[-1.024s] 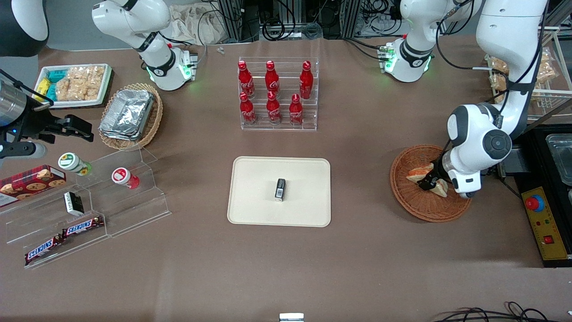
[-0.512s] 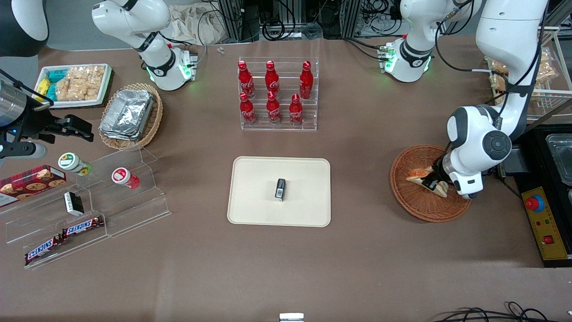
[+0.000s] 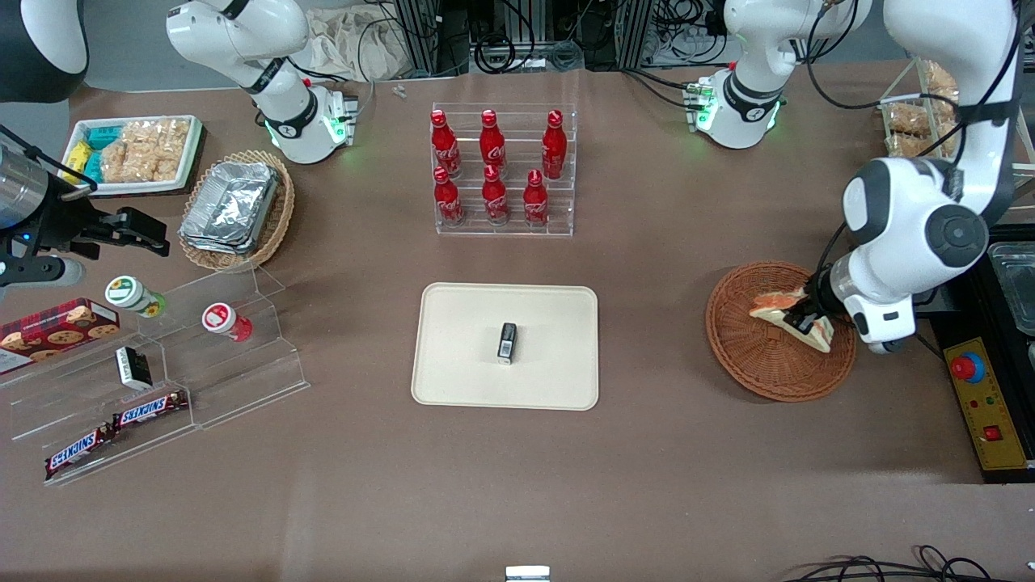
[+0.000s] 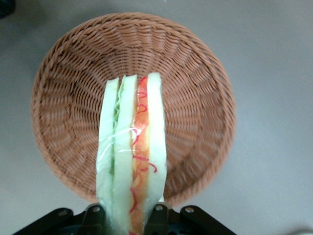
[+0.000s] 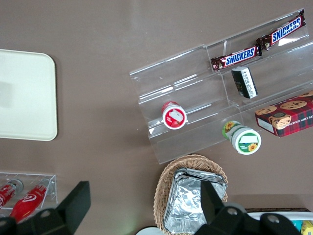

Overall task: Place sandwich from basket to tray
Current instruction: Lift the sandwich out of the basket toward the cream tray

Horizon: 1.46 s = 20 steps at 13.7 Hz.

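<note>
My left gripper (image 3: pixel 807 322) is shut on the sandwich (image 3: pixel 783 311), a clear-wrapped wedge of pale bread with an orange-red and green filling. It holds the wedge just above the reddish-brown wicker basket (image 3: pixel 732 343). In the left wrist view the sandwich (image 4: pixel 132 147) stands on edge between the black fingers (image 4: pixel 157 216), with the gripper (image 4: pixel 126 219) over the empty basket (image 4: pixel 195 98). The cream tray (image 3: pixel 461 323) lies mid-table, toward the parked arm from the basket, and its corner (image 5: pixel 24 93) shows in the right wrist view.
A small black packet (image 3: pixel 507 341) lies on the tray. A clear rack of red bottles (image 3: pixel 501 170) stands farther from the front camera than the tray. A yellow control box with a red button (image 3: pixel 967 368) sits beside the basket. Toward the parked arm's end stand an acrylic stepped shelf (image 3: pixel 202 356) and a tan foil-tray basket (image 3: pixel 234 208).
The gripper has risen with the sandwich, which has lifted off the basket floor and shifted slightly toward the working arm's end. The arm's elbow has swung upward.
</note>
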### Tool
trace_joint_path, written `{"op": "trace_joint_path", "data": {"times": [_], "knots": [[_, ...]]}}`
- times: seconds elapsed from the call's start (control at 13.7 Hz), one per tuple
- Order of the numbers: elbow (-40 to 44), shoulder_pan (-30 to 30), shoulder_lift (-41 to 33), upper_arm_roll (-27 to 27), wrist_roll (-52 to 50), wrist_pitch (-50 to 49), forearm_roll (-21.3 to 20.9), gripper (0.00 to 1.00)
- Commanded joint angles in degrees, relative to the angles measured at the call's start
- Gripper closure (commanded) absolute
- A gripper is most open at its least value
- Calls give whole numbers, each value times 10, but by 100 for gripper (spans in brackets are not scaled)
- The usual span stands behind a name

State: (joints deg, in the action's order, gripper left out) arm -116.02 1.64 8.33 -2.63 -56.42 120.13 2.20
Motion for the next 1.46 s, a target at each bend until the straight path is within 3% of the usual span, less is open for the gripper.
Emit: {"op": "trace_joint_path", "data": {"times": [0.0,0.22,0.88,1.1,1.24,1.39], "knots": [[79,6,8,-24,27,-82,-7,100],[105,6,6,-46,105,-102,2,100],[120,7,36,-177,189,-54,18,100],[115,27,42,-207,190,-36,4,100],[105,56,49,-208,180,-17,-43,100],[100,60,65,-210,181,5,-50,100]]}}
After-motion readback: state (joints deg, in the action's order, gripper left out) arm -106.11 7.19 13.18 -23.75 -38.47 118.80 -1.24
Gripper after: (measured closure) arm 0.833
